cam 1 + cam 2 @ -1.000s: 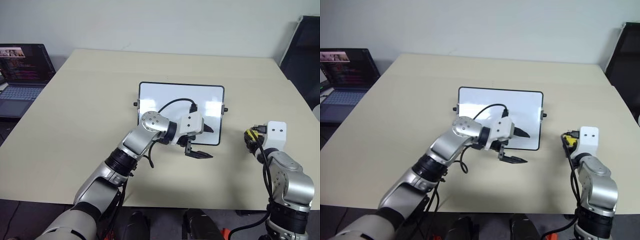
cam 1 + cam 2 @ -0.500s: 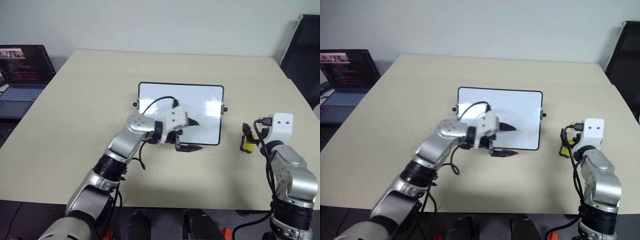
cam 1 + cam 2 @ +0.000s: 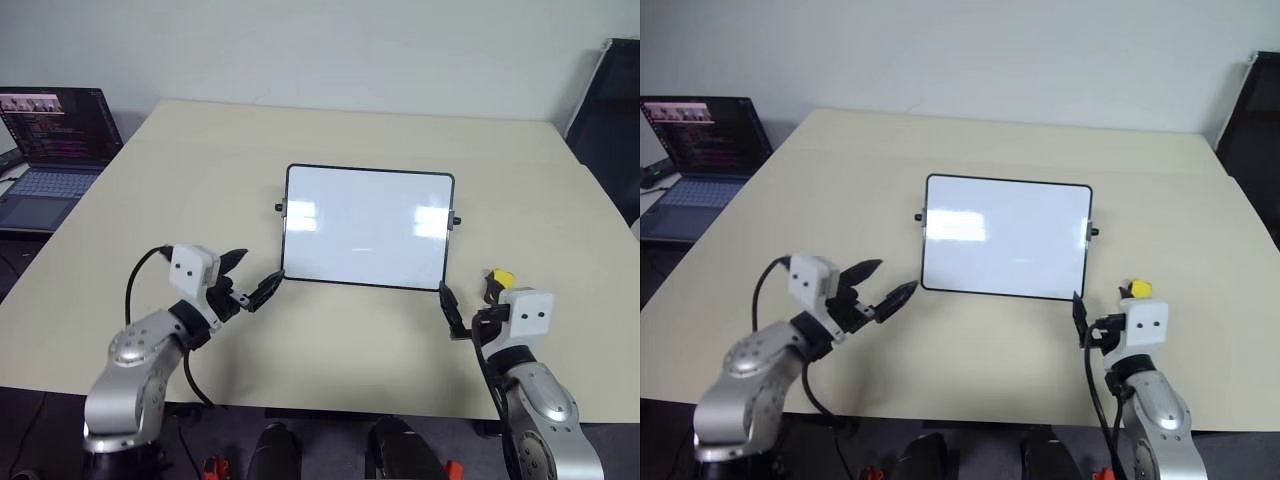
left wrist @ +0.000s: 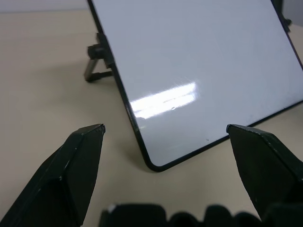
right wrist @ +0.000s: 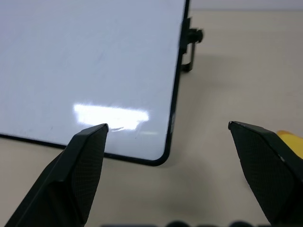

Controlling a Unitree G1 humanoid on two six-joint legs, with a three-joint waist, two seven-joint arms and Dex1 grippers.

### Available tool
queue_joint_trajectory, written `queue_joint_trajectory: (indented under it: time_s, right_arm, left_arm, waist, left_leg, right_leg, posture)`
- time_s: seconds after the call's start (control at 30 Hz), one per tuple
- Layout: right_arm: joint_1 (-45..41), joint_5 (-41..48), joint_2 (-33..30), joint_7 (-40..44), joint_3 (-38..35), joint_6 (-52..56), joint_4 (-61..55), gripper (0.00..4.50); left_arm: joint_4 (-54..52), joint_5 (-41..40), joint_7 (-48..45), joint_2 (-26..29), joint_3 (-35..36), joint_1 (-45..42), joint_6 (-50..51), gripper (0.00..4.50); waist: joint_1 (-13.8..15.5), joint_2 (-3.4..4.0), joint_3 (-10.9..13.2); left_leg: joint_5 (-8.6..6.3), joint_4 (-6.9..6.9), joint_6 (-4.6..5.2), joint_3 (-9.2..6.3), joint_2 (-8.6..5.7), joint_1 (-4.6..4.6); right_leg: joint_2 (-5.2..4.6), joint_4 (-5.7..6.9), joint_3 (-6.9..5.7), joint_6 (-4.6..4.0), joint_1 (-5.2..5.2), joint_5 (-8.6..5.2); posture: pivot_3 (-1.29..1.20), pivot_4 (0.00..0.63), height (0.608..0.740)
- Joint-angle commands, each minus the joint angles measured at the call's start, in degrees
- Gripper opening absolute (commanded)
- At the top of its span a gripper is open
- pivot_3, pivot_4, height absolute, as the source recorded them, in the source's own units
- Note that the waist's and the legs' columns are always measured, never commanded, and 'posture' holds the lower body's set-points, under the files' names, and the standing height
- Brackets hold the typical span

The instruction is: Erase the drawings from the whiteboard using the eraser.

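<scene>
Change: the left gripper point(image 3: 248, 278), a second ago spread over the lower middle of the whiteboard point(image 3: 368, 227), has swung out to the lower left of the head views and now sits off the board's lower left corner; the right gripper point(image 3: 462, 312) has let go of the eraser point(image 3: 498, 280) and moved left and toward the front edge. The whole picture has also shifted a little, which is the camera and not the things.
Eraser: a small yellow block lying free on the table point(image 3: 330, 135), right of the whiteboard's lower right corner, just above the right gripper's white housing in the head views; apart from the board. A yellow edge of it shows at the far right of the right wrist view point(image 5: 289, 141).
Whiteboard: centre of the head views, propped up on the table, black frame, small knobs on both short sides; its surface looks clean, with only light glare and a very faint smudge near the middle.
Drawings: no blue marks can be made out on the board.
Right gripper: jaws spread wide, holding nothing, pointing at the board's lower right corner.
Left gripper: jaws wide apart and empty, aimed at the board's lower left corner point(image 4: 154, 164), not touching it.
Laptop point(image 3: 52, 140): upper left, screen lit, beside the table's left edge.
</scene>
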Motion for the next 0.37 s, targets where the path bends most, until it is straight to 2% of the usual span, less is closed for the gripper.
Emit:
queue_joint_trajectory:
  time_s: [0.03,0.17,0.37]
  right_arm:
    - [1.7,1.34,0.17,0.66,-2.1,-7.41,2.0,4.42]
    - [4.64,1.74,-0.52,1.03,-2.17,-8.53,1.33,4.42]
    - [6.05,2.75,-2.25,0.5,-3.8,-6.57,-0.31,4.42]
  left_arm:
    - [-1.94,5.58,9.36,-3.62,0.2,3.99,-4.53,4.5]
    - [-1.21,8.9,15.27,-6.18,-0.9,5.17,-5.46,4.5]
    - [0.57,9.51,16.32,-5.8,-1.72,5.95,-5.77,4.5]
  waist:
    - [-0.06,-0.16,-0.07]
    - [-0.05,-0.18,-0.08]
    - [-0.11,-0.19,-0.09]
  left_leg:
    - [0.0,0.0,0.0,0.0,-0.04,0.08]
    - [0.0,-0.01,0.01,-0.19,-0.17,0.09]
    - [0.0,-0.04,0.0,-0.21,-0.28,0.06]
  right_leg:
    - [-0.03,-0.01,0.03,0.0,0.03,0.0]
    - [-0.03,0.04,0.03,0.0,-0.03,0.0]
    - [-0.09,-0.03,0.1,0.04,-0.04,-0.03]
  posture:
    - [0.0,0.15,0.74]
    - [0.0,0.15,0.74]
    - [0.0,0.15,0.74]
